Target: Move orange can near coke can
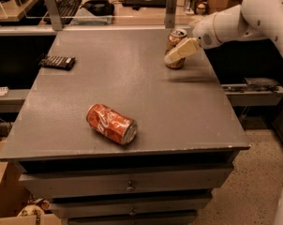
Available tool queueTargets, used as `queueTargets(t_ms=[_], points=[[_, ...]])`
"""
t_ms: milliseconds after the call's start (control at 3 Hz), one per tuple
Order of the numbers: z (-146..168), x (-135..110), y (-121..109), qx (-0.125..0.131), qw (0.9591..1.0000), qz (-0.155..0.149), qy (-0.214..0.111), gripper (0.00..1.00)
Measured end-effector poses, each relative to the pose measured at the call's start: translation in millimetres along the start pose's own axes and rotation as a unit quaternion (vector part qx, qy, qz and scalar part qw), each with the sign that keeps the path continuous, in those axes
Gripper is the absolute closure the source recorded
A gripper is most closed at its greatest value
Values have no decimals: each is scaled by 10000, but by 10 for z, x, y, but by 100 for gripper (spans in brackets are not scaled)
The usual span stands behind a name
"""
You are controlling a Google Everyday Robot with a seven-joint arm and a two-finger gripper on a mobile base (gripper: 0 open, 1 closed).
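Currently, orange can: standing upright at the table's far right corner.
Coke can: lying on its side near the front edge, well apart.
Gripper: hanging right at the orange can's front; still wide open.
Drawers: sitting closed, contents hidden.

Upright orange can, claw apparently at it; coke can lies sideways, apart.
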State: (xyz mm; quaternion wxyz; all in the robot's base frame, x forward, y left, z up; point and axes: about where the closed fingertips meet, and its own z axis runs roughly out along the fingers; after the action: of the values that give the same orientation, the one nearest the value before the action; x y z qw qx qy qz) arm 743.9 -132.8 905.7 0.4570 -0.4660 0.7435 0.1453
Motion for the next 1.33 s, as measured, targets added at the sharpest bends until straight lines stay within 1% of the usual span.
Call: queueTargets(t_ms=[333,667,1000,1333], points=[[125,43,55,-151,9994,201,-242,18],[134,-47,124,-333,9976,252,-545,49],[82,-214,201,-465,9958,141,-775,72],[-167,-585,305,-555,9942,-385,-838,96]])
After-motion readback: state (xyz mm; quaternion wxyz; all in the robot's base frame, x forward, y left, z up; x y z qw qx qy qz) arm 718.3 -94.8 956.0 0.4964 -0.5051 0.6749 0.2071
